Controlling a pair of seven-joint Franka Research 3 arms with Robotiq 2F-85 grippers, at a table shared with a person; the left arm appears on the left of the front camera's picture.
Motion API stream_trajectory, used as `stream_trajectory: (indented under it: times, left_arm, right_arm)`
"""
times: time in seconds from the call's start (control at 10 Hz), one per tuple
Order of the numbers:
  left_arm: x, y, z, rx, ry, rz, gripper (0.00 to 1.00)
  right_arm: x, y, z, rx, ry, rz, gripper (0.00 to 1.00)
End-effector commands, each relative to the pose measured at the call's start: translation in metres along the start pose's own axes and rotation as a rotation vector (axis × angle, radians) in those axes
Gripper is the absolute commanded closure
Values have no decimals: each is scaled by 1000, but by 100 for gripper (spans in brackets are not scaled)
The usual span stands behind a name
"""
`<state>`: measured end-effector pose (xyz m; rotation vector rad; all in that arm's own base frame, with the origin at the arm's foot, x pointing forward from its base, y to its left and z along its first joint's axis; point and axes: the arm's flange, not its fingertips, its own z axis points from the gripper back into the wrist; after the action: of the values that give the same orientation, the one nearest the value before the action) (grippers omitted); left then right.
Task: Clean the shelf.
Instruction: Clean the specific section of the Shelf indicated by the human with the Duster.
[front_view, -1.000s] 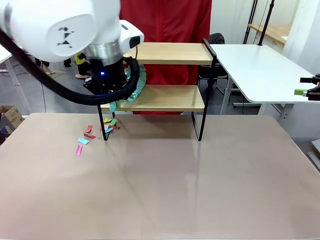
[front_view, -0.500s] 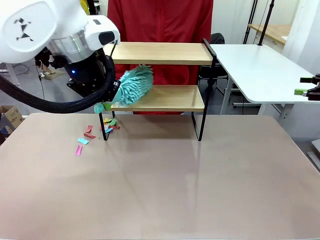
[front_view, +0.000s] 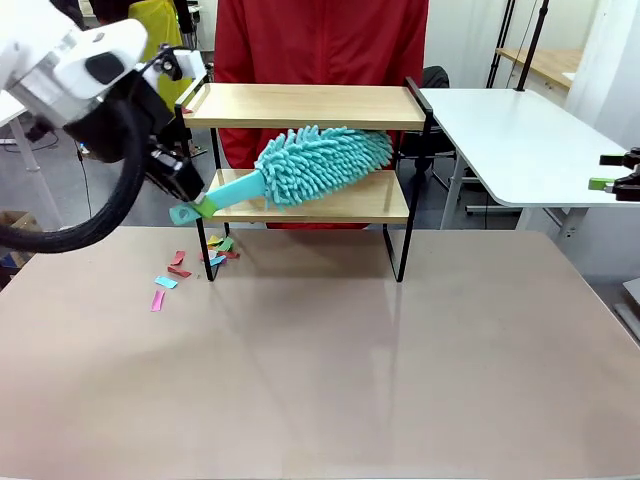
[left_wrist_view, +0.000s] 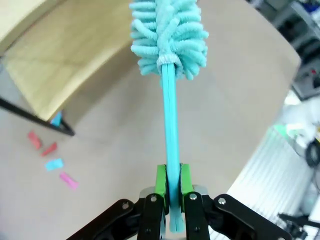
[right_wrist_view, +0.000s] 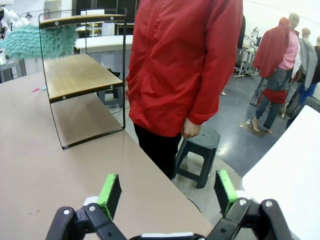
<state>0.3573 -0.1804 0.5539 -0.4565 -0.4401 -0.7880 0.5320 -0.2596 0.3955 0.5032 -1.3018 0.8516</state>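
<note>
The shelf (front_view: 300, 105) stands at the table's far side, two light wooden boards in a thin black frame; it also shows at upper left in the right wrist view, shelf (right_wrist_view: 80, 75). My left gripper (front_view: 188, 195) is shut on the handle of a teal fluffy duster (front_view: 320, 162), whose head lies across the lower board between the two tiers. In the left wrist view the duster (left_wrist_view: 170, 35) runs straight up from my green pads (left_wrist_view: 161, 182). My right gripper (right_wrist_view: 167, 192) stands open and holds nothing.
Several coloured paper scraps (front_view: 185, 265) lie on the table by the shelf's left front leg. A person in a red jacket (front_view: 320, 45) stands behind the shelf. A white table (front_view: 520, 140) stands at the right. A black stool (right_wrist_view: 197, 150) sits on the floor.
My left arm has swung away to the left and back, turning the duster so that its head now reaches far right along the lower board. The scraps have not moved.
</note>
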Motion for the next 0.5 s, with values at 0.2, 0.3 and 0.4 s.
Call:
stream_trajectory:
  times: [0.2, 0.3, 0.4]
  left_arm:
    - [-12, 24, 23, -158, 141, -196, 87]
    - [-13, 21, 38, -125, 242, -267, 87]
    - [-15, 20, 49, -94, 331, -310, 87]
  right_arm:
    - [6, 0, -1, -3, 18, -13, 0]
    - [6, 0, -1, -3, 18, -13, 0]
    - [6, 0, -1, -3, 18, -13, 0]
